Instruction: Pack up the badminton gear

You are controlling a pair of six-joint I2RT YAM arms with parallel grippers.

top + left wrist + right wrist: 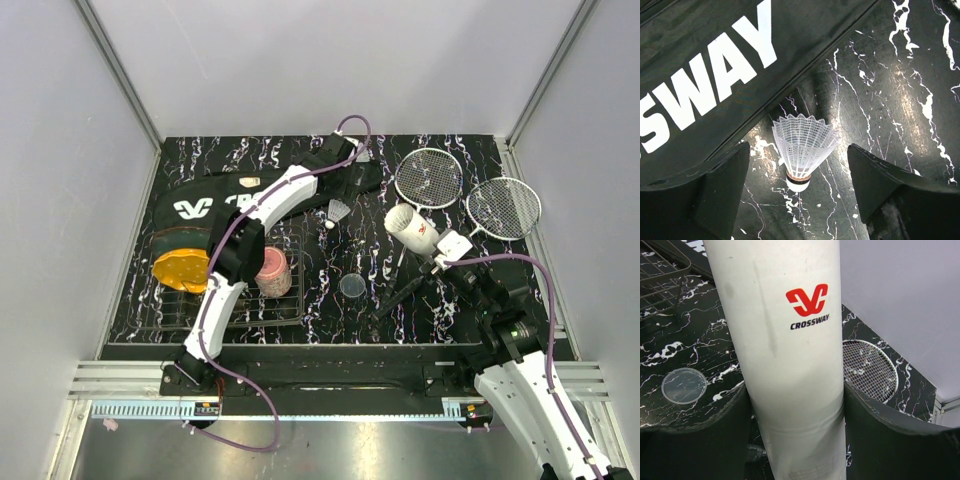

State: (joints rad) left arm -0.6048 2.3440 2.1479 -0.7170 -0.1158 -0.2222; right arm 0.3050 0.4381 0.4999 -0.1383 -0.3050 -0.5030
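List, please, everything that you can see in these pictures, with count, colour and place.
bag: one, black with white letters, far left
rackets: two, white strings, far right
shuttlecock: one, white, centre, beside bag
tube: one, white, tilted, right of centre
lid: one, clear, near centre
cup: one, pink, on rack
yellow-black object: one, rack's left end
wire rack: one, dark, near left
table: one, black marbled
left gripper: open, either side of shuttlecock, not touching
right gripper: shut on tube
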